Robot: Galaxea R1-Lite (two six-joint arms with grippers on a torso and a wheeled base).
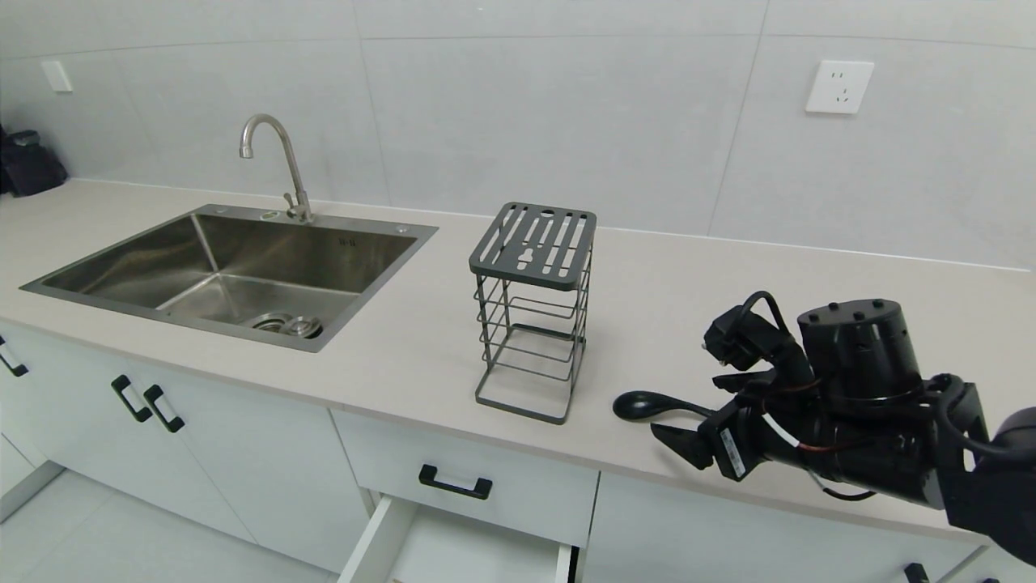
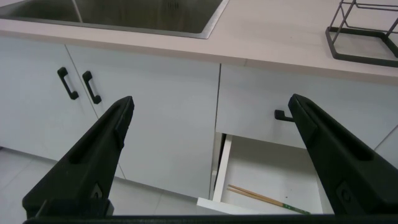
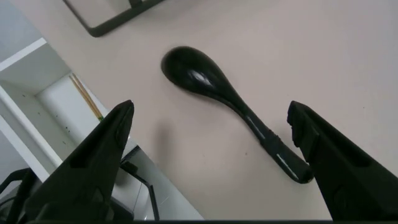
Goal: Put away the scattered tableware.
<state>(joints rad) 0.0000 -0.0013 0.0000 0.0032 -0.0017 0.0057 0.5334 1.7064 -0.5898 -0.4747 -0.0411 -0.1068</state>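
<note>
The right pincer (image 3: 210,111), spread wide, hovers over the black spoon (image 3: 230,99) near the wire rack (image 1: 530,312), apparently positioned to straddle its handle.

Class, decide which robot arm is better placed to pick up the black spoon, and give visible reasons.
Right. The right gripper hangs open over the spoon on the counter; the left gripper is open down by the drawer, off the counter.
</note>
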